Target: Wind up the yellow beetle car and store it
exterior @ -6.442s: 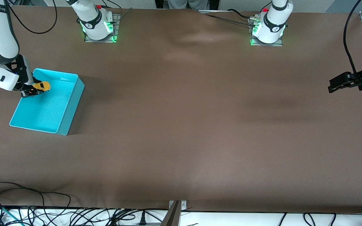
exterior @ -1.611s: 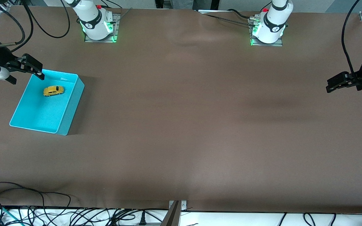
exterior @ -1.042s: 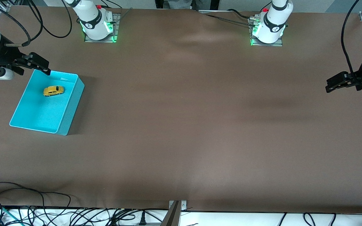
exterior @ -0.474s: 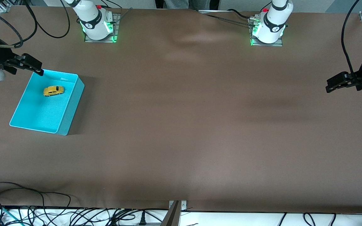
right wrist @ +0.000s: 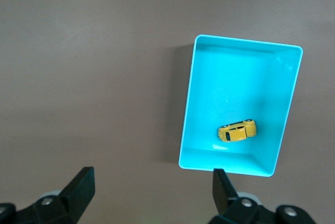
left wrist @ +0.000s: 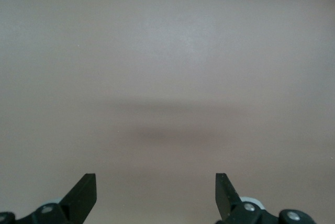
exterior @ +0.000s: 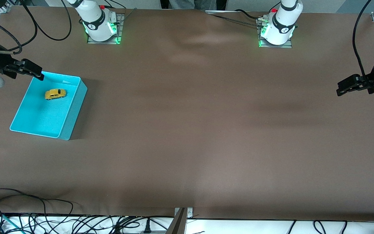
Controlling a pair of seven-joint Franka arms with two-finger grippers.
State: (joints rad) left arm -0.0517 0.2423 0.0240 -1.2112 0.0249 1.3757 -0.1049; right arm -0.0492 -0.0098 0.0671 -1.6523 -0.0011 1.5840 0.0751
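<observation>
- The table (exterior: 187,130) has a matt brown covering, smooth with faint ripples.
- The bin (exterior: 76,107) looks like turquoise plastic with a finely speckled floor.
- The car (exterior: 55,94) has a glossy yellow body.
- The gripper fingers (right wrist: 81,185) look like matt black plastic.

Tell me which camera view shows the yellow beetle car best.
The right wrist view: the yellow beetle car appears largest there, inside the turquoise bin. The front view shows it smaller; the left wrist view shows only bare table.
</observation>
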